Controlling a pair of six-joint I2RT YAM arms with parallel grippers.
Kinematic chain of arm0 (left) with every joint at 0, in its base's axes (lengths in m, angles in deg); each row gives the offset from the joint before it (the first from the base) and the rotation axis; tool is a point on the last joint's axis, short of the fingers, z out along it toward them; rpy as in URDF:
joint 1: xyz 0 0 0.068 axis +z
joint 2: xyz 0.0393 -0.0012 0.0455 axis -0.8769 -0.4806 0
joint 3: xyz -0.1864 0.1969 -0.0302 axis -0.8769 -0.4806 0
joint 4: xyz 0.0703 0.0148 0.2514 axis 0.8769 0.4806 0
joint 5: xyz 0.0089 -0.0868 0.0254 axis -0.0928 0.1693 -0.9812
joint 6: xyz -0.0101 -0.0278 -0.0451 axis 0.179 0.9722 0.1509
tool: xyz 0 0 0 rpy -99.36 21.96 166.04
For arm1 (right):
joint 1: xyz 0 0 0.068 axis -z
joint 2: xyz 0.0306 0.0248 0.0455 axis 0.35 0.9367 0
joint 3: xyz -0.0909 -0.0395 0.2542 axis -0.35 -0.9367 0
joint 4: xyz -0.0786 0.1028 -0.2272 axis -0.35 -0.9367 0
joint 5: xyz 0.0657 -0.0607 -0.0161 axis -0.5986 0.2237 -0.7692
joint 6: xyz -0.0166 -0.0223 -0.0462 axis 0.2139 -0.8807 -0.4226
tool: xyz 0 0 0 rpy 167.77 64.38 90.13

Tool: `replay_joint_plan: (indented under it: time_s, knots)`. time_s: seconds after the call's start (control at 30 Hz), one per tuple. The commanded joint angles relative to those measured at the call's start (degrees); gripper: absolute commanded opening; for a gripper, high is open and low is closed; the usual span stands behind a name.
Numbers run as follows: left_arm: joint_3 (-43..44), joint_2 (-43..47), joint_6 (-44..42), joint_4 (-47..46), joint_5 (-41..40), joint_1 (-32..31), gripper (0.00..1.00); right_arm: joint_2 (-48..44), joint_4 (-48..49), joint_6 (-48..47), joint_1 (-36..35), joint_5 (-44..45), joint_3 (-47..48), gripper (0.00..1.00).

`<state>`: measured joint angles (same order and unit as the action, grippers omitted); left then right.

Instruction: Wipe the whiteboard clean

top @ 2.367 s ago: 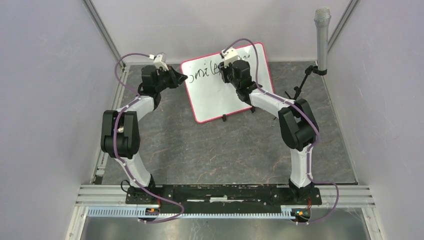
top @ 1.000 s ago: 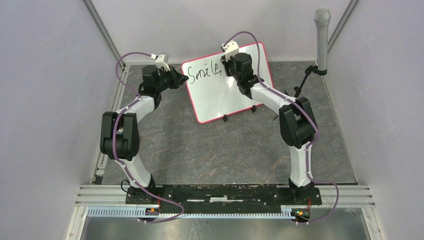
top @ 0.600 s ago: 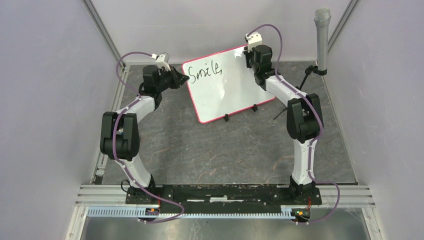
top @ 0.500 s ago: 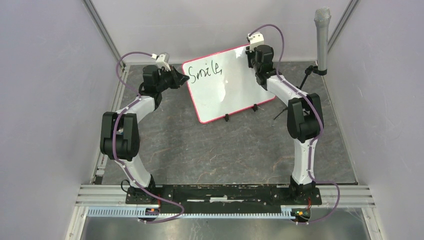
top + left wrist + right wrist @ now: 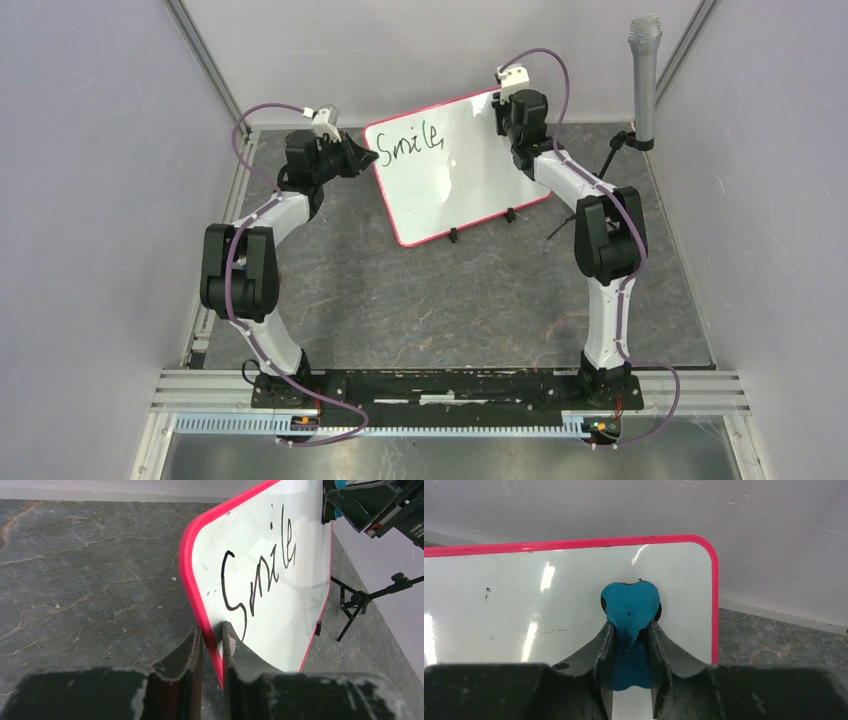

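The whiteboard [image 5: 450, 185], glossy white in a pink-red frame, stands tilted on small black feet at the back of the table. Black handwriting "Smile," [image 5: 405, 143] runs along its upper left. My left gripper [image 5: 362, 155] is shut on the board's left edge; in the left wrist view its fingers [image 5: 212, 632] pinch the pink frame [image 5: 187, 570] just below the writing [image 5: 260, 580]. At the board's upper right corner my right gripper [image 5: 507, 108] is shut on a blue eraser [image 5: 631, 605], and the eraser is pressed flat against the white surface [image 5: 499, 595].
A grey microphone [image 5: 645, 70] stands on a small black tripod [image 5: 600, 175] just right of the board. Lilac walls close in the left, right and back. The table top [image 5: 450, 300] is dark marbled grey.
My right gripper swept the eraser from the board's middle to its upper right corner, and the writing right of "Smile," is gone. The left gripper has not moved.
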<state>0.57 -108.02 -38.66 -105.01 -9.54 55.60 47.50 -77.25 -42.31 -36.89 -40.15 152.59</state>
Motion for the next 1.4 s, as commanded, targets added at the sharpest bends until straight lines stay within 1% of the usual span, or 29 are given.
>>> replay_joint_plan:
  time_s: [0.0,0.27,0.37,0.5,0.7,0.87,1.0,1.2,1.37]
  knots:
    - [0.16,1.95,-5.43,0.05,-0.90,-0.88,0.02,-0.17,-1.13,-0.16,-2.98,-2.31,-0.40,0.00]
    - [0.19,2.17,-5.41,0.09,-1.04,-0.83,0.02,0.72,-1.11,-1.04,-10.72,-4.38,2.02,0.00]
    - [0.16,2.25,-5.41,0.05,-1.04,-0.85,0.02,1.66,-0.60,-0.56,-11.63,-4.95,3.38,0.00]
    - [0.07,2.30,-5.50,0.09,-1.08,-0.83,0.02,3.57,-3.21,-0.95,-10.31,-2.82,7.55,0.00]
    - [0.25,2.21,-5.76,0.32,-1.37,-0.83,0.02,3.19,-3.33,-0.73,-4.73,-1.60,6.96,0.00]
    - [0.25,2.15,-5.76,0.35,-1.36,-0.83,0.02,3.54,-2.95,1.12,0.46,-2.36,5.48,0.00]
    - [0.07,2.37,-6.02,0.56,-1.65,-0.84,0.02,4.66,-3.65,1.80,3.16,-2.90,5.32,0.00]
    - [0.16,2.26,-6.12,0.66,-1.67,-0.83,0.02,4.17,-3.54,1.71,3.91,-2.77,3.11,0.00]
    - [0.25,2.25,-6.02,0.66,-1.61,-0.83,0.02,2.90,-2.68,0.69,1.26,-3.96,1.26,0.00]
